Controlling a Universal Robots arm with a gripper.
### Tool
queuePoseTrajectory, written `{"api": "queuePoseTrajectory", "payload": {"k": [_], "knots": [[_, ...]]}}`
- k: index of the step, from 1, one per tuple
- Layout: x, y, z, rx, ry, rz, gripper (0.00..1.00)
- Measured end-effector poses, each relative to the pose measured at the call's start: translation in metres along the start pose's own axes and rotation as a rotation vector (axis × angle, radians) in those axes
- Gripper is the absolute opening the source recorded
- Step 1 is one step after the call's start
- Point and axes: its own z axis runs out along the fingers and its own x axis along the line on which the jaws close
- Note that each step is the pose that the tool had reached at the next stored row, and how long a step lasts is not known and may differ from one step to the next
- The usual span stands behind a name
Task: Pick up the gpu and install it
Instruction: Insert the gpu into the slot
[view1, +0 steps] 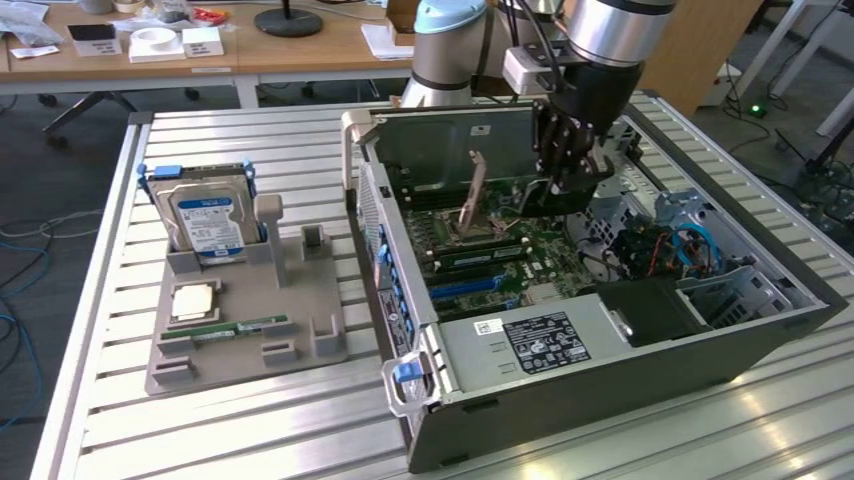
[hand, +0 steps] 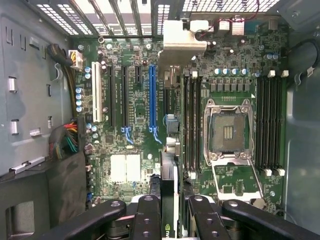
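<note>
Holding the gpu (hand: 169, 180) edge-on, the gripper (hand: 172, 212) has its fingers partly closed, clamped on the card, inside the open PC case (view1: 747, 330). Card hangs over the motherboard (hand: 130, 100), just beside the blue slot (hand: 153, 95), silver bracket (hand: 182, 37) at the rear grille. Probably not seated; the view is poor.

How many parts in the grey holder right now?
3. Hard drive upright at the far end of the holder; square chip flat just nearer; RAM stick lying nearer still. Small ones may be hidden.

A hard drive (view1: 207, 215) stands in the grey tray (view1: 314, 335) — computer case (view1: 641, 385) beside.
</note>
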Motion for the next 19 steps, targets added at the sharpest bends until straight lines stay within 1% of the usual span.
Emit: {"api": "queuePoseTrajectory", "payload": {"k": [9, 13, 19], "knots": [[0.0008, 0.0033, 0.0032, 0.0, 0.0003, -0.005, 0.26], [0.0019, 0.0066, 0.0036, 0.0014, -0.0018, -0.007, 0.26], [0.0053, 0.0084, 0.0069, 0.0015, -0.0019, -0.012, 0.26]]}}
